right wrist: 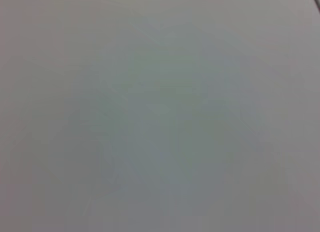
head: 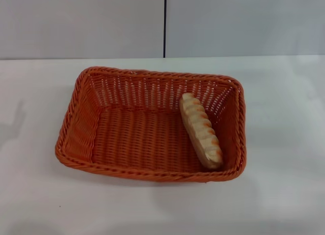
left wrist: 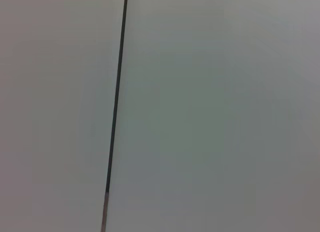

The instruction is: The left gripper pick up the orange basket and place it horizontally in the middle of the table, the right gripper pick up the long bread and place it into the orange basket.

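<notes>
The orange basket (head: 81, 128) rests lengthwise across the middle of the white table (head: 284, 184) in the head view. Inside it, against its right-hand wall, lies the long bread (head: 200, 129), cream with orange-brown stripes, one end toward the far wall and the other near the front rim. Neither the left gripper nor the right gripper appears in any view. Both wrist views show only a pale grey wall.
A grey wall (head: 244, 22) with a dark vertical seam (head: 164, 24) stands behind the table's far edge. That dark seam (left wrist: 116, 101) also crosses the left wrist view. Bare tabletop lies around the basket on all sides.
</notes>
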Available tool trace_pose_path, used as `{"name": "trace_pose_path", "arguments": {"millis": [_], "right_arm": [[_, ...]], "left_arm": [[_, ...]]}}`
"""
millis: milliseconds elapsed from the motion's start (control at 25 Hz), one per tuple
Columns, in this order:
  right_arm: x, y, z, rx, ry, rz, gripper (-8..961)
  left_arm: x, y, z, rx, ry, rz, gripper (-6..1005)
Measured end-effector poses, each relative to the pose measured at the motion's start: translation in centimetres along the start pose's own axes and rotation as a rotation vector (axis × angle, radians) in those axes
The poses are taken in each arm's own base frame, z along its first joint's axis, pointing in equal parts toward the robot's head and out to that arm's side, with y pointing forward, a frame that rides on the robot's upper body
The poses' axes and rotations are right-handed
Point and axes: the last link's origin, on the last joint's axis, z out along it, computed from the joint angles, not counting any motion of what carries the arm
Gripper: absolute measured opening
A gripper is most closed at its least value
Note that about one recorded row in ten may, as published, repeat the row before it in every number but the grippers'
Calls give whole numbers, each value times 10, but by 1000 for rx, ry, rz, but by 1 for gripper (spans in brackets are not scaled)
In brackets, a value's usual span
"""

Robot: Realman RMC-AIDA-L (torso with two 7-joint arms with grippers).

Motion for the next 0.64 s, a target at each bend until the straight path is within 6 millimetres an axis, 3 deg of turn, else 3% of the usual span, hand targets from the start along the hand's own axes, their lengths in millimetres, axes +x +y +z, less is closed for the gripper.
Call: {"name": "trace_pose_path", "arguments": {"millis": [320, 640], "right_arm": [[-3, -11, 9, 52, -2, -15, 682], [10, -11, -20, 99, 43, 5, 682]], "left_arm": [[4, 9, 15, -18, 43, 17, 680], [-1, 14, 10, -21, 25, 71, 680]]}}
